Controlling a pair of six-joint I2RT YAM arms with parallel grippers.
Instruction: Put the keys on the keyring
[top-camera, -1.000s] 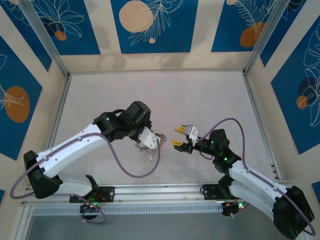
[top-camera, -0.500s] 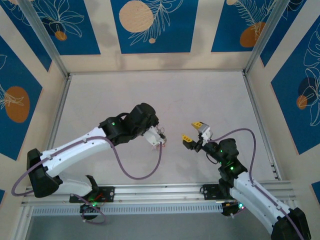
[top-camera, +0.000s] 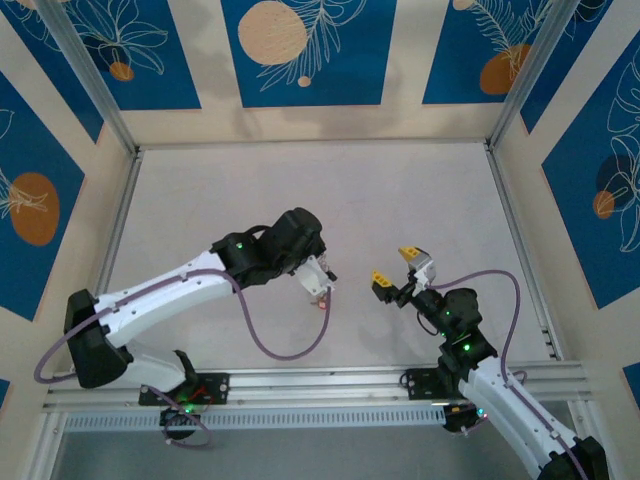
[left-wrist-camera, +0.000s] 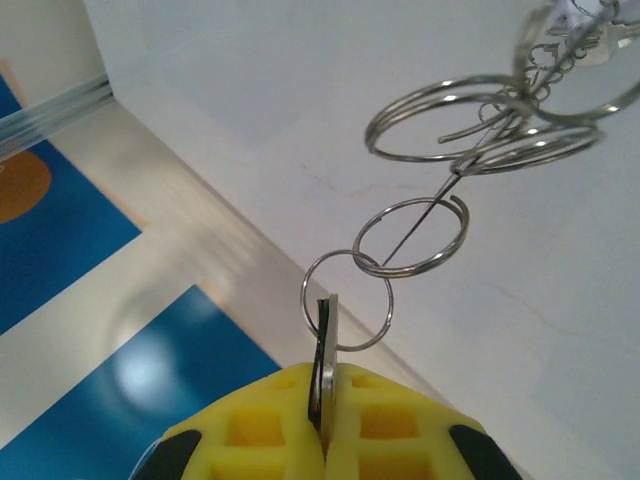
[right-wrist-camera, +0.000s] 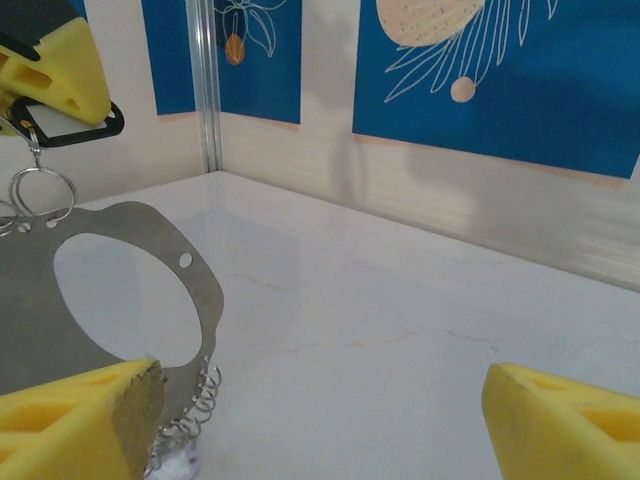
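Pinching the keyring (left-wrist-camera: 497, 110) by a flat metal tab (left-wrist-camera: 322, 355) at its end link, my left gripper (top-camera: 321, 290) is closed, rings hanging beneath. My right gripper (top-camera: 395, 267) stands wide open nearby, over the table (top-camera: 250, 190).

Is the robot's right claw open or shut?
Open. In the right wrist view the right gripper has its two yellow fingers far apart, with nothing held between them.
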